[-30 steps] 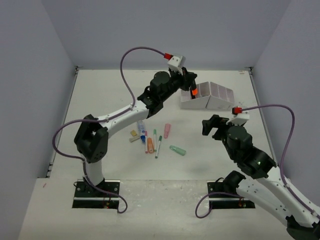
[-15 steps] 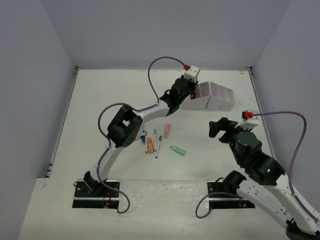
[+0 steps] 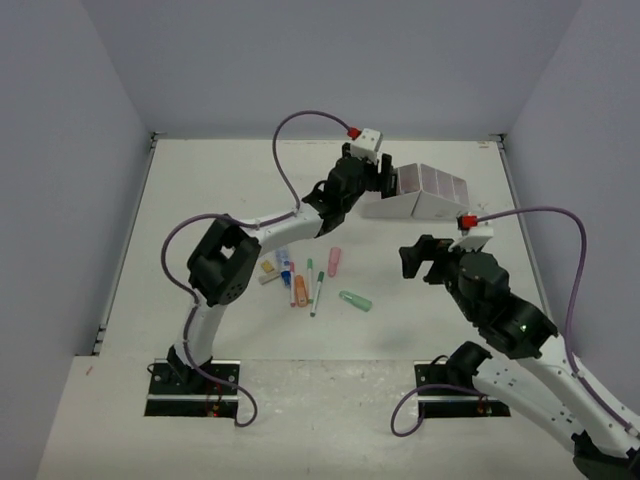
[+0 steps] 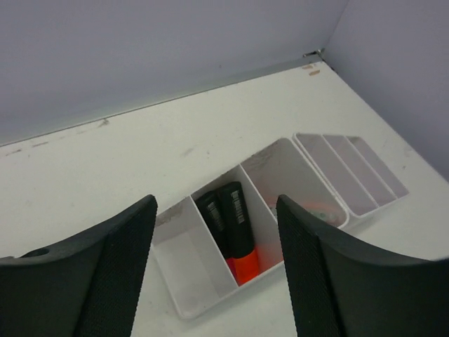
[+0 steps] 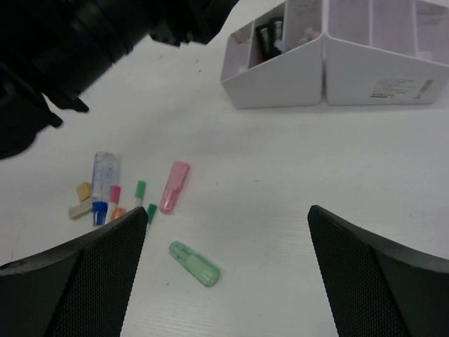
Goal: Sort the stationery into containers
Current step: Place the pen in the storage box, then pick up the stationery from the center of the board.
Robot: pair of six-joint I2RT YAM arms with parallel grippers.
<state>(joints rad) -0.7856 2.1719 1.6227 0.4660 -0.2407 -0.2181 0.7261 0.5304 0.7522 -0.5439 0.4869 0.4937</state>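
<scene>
Along the left edge of the white table [image 3: 190, 190] a thin strip [image 3: 122, 250] runs beside the grey-lilac left wall [image 3: 60, 180], and a wide stretch of open surface lies between it and the left arm [image 3: 250, 225], which reaches from its bent elbow toward the far centre. Just right of that elbow the loose stationery sits in a tight group: two tan blocks [image 5: 81, 199], a clear tube with a blue cap [image 5: 103, 184], and the pens [image 3: 303, 281] side by side. The pink highlighter [image 5: 174, 186] lies a little to their right, and the green highlighter [image 5: 194, 262] lies nearer and apart. Open table surrounds the group on its near and right sides. The left gripper [image 3: 383, 180] hovers over the left end of the white organizer [image 3: 430, 200], its fingers [image 4: 116, 260] spread wide with nothing between them. Below them two black-bodied highlighters [image 4: 235, 232] lie together in the second compartment from the left. The organizer stands right of centre, with a band of table between it and the back wall [image 3: 320, 70]. Nearer than the organizer, the right gripper [image 3: 415, 258] hangs over bare surface to the right of the green highlighter, its fingers [image 5: 77, 281] also held well apart and empty. A strip of table separates it from the right wall [image 3: 590, 150].
</scene>
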